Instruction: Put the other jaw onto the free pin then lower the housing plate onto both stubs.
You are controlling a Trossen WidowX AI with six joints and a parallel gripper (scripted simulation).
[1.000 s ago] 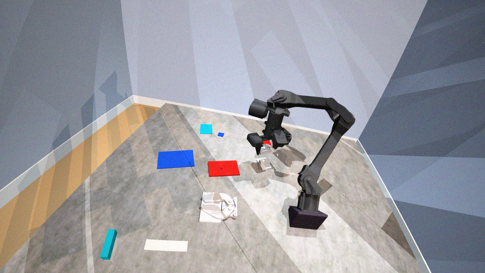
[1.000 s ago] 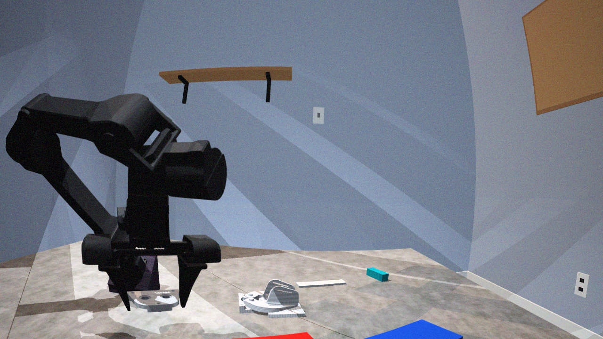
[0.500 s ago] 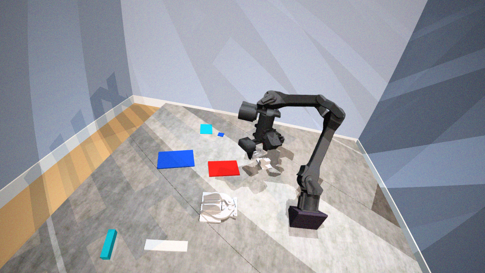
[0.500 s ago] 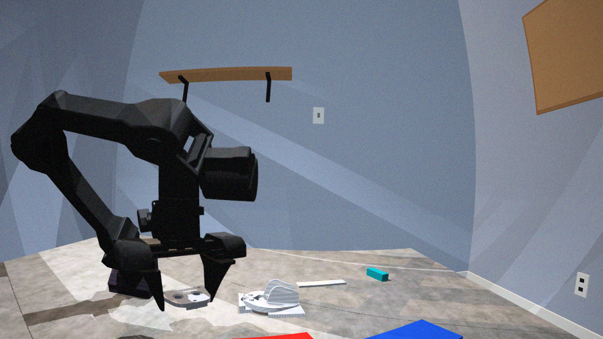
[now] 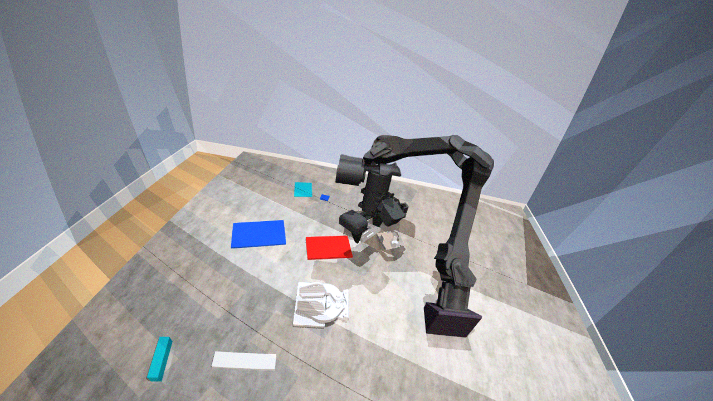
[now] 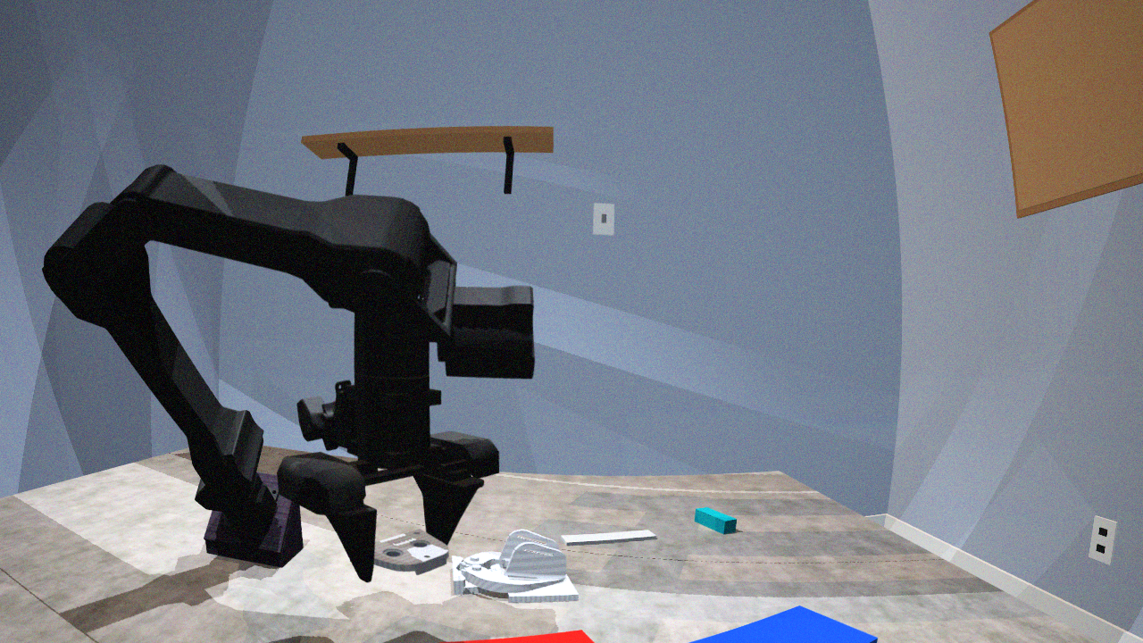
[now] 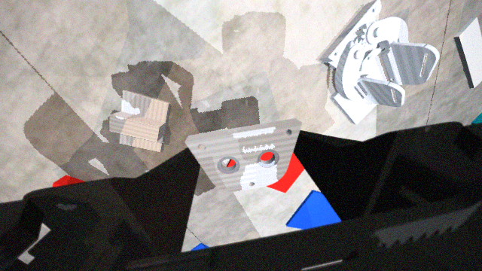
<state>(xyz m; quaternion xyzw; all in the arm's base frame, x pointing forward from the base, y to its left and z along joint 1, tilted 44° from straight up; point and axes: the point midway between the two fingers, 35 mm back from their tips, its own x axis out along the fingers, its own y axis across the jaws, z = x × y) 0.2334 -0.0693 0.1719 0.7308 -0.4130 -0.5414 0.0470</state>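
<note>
My gripper [image 6: 404, 561] [image 7: 243, 141] is shut on the grey housing plate [image 6: 411, 553] [image 7: 246, 162], its fingers at the plate's two ends. The plate hangs above the table, with two large holes through it. The white base [image 5: 302, 322] [image 6: 551, 597] [image 7: 355, 110] stands off to one side of the gripper, not under the plate. Two white finned jaws lie side by side on it, one jaw [image 5: 311, 291] [image 7: 414, 63] and the other jaw [image 5: 309, 307] [image 7: 383, 93]. Their round ends both appear to be at pins. Whether the gear teeth mesh is too small to tell.
A stepped striped block [image 5: 389, 240] [image 7: 140, 121] stands on the table beside the held plate. A red slab [image 5: 328, 248], a blue slab [image 5: 258, 234], a white strip [image 5: 244, 360] [image 6: 607, 537] and a teal bar [image 5: 159, 358] [image 6: 715, 520] lie around the base.
</note>
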